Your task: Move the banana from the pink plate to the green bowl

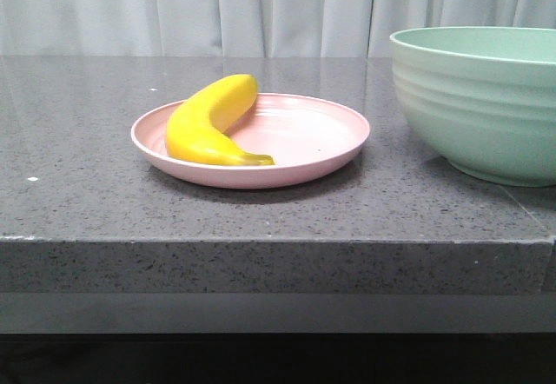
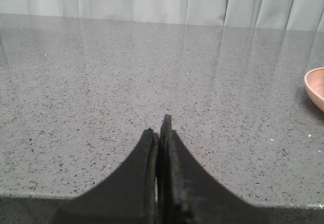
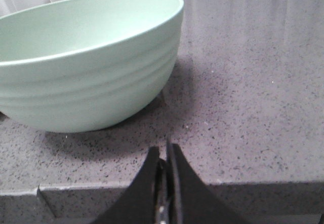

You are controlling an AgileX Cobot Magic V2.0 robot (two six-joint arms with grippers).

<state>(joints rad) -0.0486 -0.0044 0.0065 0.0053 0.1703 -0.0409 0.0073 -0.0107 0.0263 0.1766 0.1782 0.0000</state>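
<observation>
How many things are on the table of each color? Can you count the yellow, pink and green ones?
Yellow: 1, the banana
Pink: 1, the pink plate
Green: 1, the green bowl
Total: 3

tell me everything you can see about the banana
The banana is smooth, plump and bright yellow, curved, with a darker greenish-brown tip pointing toward the camera's right. It looks whole and unpeeled. It lies on its side on the left part of the pink plate, its far end resting over the plate's back rim. Only the plate touches it; no gripper is near it in the front view.
</observation>
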